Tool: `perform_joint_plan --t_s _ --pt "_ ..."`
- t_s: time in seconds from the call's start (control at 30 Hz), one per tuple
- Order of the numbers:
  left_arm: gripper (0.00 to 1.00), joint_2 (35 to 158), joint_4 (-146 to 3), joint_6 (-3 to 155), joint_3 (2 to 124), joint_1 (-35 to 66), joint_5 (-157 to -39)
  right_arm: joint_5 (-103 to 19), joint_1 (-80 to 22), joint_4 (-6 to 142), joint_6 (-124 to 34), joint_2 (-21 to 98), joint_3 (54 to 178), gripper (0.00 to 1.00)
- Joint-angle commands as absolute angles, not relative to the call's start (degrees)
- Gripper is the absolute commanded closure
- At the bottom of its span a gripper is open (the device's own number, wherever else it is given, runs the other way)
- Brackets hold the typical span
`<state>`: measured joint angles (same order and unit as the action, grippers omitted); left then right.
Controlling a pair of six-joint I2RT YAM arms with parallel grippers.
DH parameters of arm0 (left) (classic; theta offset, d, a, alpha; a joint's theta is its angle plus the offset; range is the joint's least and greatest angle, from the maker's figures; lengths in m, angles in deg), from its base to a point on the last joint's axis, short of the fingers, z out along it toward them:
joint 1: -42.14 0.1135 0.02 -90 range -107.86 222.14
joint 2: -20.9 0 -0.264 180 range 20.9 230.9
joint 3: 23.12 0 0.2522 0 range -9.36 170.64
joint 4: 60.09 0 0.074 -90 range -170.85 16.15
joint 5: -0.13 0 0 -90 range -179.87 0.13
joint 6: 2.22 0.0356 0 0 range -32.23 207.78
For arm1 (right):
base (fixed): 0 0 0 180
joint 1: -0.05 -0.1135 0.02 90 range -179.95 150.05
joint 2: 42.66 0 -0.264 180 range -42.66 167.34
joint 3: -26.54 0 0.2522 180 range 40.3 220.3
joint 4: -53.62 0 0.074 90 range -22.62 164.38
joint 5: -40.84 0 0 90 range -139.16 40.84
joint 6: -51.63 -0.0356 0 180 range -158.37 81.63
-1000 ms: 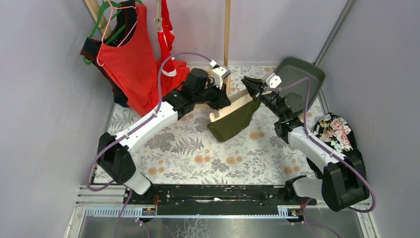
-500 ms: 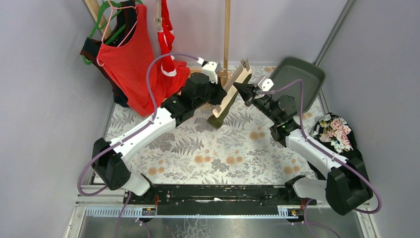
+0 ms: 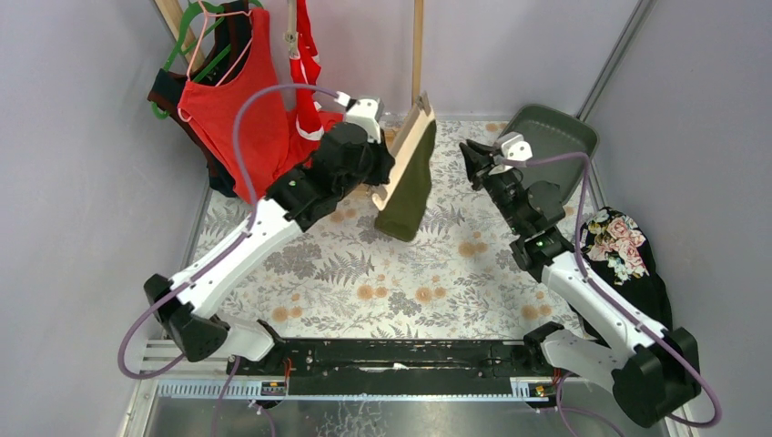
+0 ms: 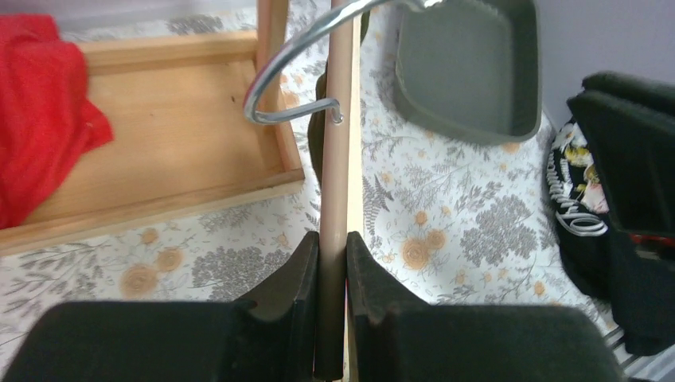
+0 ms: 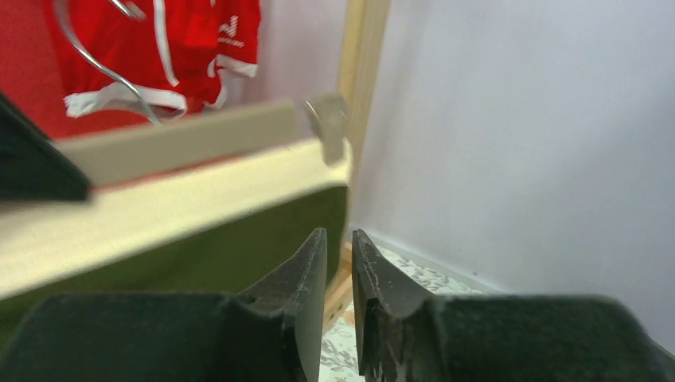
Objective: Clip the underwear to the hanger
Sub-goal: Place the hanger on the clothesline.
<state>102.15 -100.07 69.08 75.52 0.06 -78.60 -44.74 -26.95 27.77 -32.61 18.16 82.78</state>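
Left gripper [image 4: 332, 248]: pressing both fingers hard against the bar of the pale wooden clip hanger with a steel hook [image 4: 338, 143], and gripping low on the bar, probably to leave the hook free for hanging.
Hanger pose: tilting steeply at upper centre of the overhead view, with the hook end pointing up toward the bare wooden upright [image 3: 418, 45].
Dark olive green briefs with a cream waistband [image 3: 406, 193]: hanging from that hanger at upper centre and drooping above the floral-patterned tabletop [image 3: 364, 273]. Seemingly clipped on, with the cream band running along the bar in the right wrist view (only one clip is showing there, at the bar's end).
Right gripper [image 5: 340, 239]: parting its fingers by a narrow gap and pinching nothing, hovering just beside the hanger's clip end, right of centre in the overhead view. Probably standing by to steady or check that end.
Bright red briefs with white trim [image 3: 306, 55]: dangling at the top of the frame, just left of the upright and well apart from the right gripper. Looking already hung.
Step in hand: likely carrying the loaded hanger toward the rack.
Risk: hook missing its perch, or the bar twisting in so narrow a pinch.
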Motion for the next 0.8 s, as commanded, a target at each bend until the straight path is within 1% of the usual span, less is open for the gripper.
perform_joint_plan --t_s 0.0,0.07,0.13,0.17,0.23,0.27,0.3,0.4,0.5,0.63,0.7,0.77 --pt "1.0 98.53 -110.53 67.53 85.67 -0.49 -69.8 -52.94 -27.34 31.99 -31.73 14.71 85.65 0.76" --pt "1.0 98.87 -114.57 67.26 90.12 -0.49 -67.62 -53.57 -27.31 32.83 -31.71 14.17 85.74 0.73" --pt "1.0 99.43 -117.76 67.34 94.45 -0.49 -65.56 -54.21 -27.29 34.85 -31.95 14.0 86.62 0.61" --pt "1.0 99.85 -119.4 67.38 97.26 -0.53 -64.4 -54.25 -27.32 36.26 -31.95 14.02 87.29 0.48" --pt "1.0 100.52 -121.02 68.01 100.62 -0.49 -63.51 -54.72 -27.33 38.52 -32.19 13.98 88.43 0.29" --pt "1.0 101.08 -121.37 68.62 102.25 -0.49 -63.22 -54.99 -27.29 39.35 -32.29 13.98 88.85 0.24" --pt "1.0 102.02 -121.95 69.22 104.59 -0.45 -62.97 -55.12 -27.32 39.94 -32.26 13.87 89.17 0.21" --pt "1.0 106.5 -124.38 72.05 112.13 -0.36 -61.53 -55.11 -27.29 41.49 -32.66 13.07 89.45 0.16" --pt "1.0 111.71 -126.09 74.76 120.75 0.37 -62.09 -54.3 -27.33 42.33 -33.4 11.9 89.17 0.15" --pt "1.0 121.0 -132.22 74.68 136.19 6.68 -69.92 -53.12 -27.29 42.54 -33.91 10.2 88.58 0.15" --pt "1.0 123.09 -132.15 74.85 137.09 8.52 -71.35 -52.88 -27.3 43.1 -33.99 9.77 88.43 0.15" --pt "1.0 122.32 -128.73 75.08 133.55 9.92 -71.97 -52.83 -27.28 43.5 -33.89 9.56 88.23 0.15"
